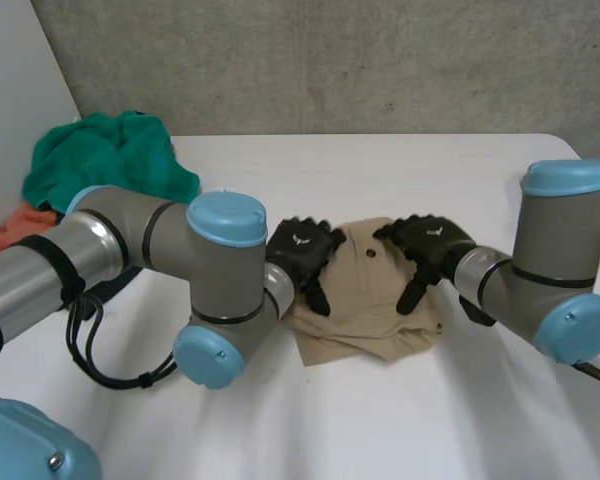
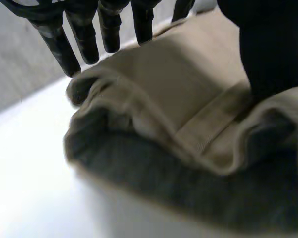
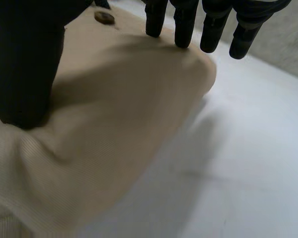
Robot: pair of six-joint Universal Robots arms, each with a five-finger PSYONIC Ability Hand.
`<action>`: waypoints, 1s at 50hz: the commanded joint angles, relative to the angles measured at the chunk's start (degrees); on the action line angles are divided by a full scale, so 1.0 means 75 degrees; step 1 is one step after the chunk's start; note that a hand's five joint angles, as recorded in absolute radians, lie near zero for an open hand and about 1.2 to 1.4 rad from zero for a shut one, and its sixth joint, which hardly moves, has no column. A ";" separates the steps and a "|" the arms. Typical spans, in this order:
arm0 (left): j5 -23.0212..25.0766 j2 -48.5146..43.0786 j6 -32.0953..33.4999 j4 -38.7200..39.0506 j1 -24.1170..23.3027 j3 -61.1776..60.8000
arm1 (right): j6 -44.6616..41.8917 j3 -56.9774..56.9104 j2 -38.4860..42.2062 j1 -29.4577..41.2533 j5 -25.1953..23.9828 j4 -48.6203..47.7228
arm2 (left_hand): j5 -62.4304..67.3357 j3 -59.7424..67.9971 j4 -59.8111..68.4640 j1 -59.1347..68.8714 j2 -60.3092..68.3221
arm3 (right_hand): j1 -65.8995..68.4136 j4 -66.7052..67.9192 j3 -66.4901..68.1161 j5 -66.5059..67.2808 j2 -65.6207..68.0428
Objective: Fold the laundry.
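Laundry piece: your beige garment (image 1: 370, 318) lies bunched in the middle of the white table (image 1: 400, 165), between the two hands, with loose folds along its near edge.

Left hand: your left hand (image 1: 302, 252) sits on the garment's left edge. It is spread wide, with the fingers straight and their tips down on the cloth.

Left wrist view: the left hand (image 2: 273, 44) has its thumb pressed onto the beige garment (image 2: 174, 94) beside a stitched band (image 2: 208, 126). The fingertips stand at the cloth's edge, apart from the thumb. Nothing is pinched.

Right hand: your right hand (image 1: 430, 240) rests on the garment's right side. It is also wide, with fingers straight and pointing down.

Right wrist view: the right hand (image 3: 25, 59) has its thumb bearing on the beige garment (image 3: 119, 114), denting it. The fingertips touch the rounded fold beyond it.

Button: a small brown button (image 1: 369, 252) lies on the cloth between the hands. You see the button (image 3: 105, 18) near the right hand's fingertips too.

Other laundry: a green cloth (image 1: 105, 155) is heaped at the far left, with an orange cloth (image 1: 5, 232) just beside it, nearer. Both are well apart from the garment.
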 commanded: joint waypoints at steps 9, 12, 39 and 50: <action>0.0036 0.1753 0.0521 -0.0633 0.0048 -0.0529 | -0.1398 0.1060 -0.1514 -0.0034 0.1071 -0.1015 | -0.0210 -0.0173 -0.0066 0.0024 -0.0104 | -0.0384 -0.0336 -0.0313 -0.0396 -0.0312; 0.0317 0.2293 0.0545 -0.0071 0.0072 -0.0692 | -0.1409 0.1868 -0.2042 0.0024 0.1071 -0.1836 | -0.0255 -0.0218 -0.0112 -0.0021 -0.0149 | -0.0384 -0.0336 -0.0313 -0.0396 -0.0312; 0.3904 0.3325 -0.0428 -0.0011 0.0494 -0.0880 | -0.1456 0.5094 -0.1635 0.0904 0.0579 -0.5949 | 0.0037 0.0074 0.0180 0.0270 0.0142 | -0.0384 -0.0336 -0.0313 -0.0396 -0.0312; 0.3904 0.3232 -0.0428 0.0001 0.0494 -0.0892 | -0.1691 0.4332 -0.0778 0.0951 0.0673 -0.6373 | 0.0037 0.0074 0.0180 0.0271 0.0142 | -0.0384 -0.0336 -0.0313 -0.0396 -0.0312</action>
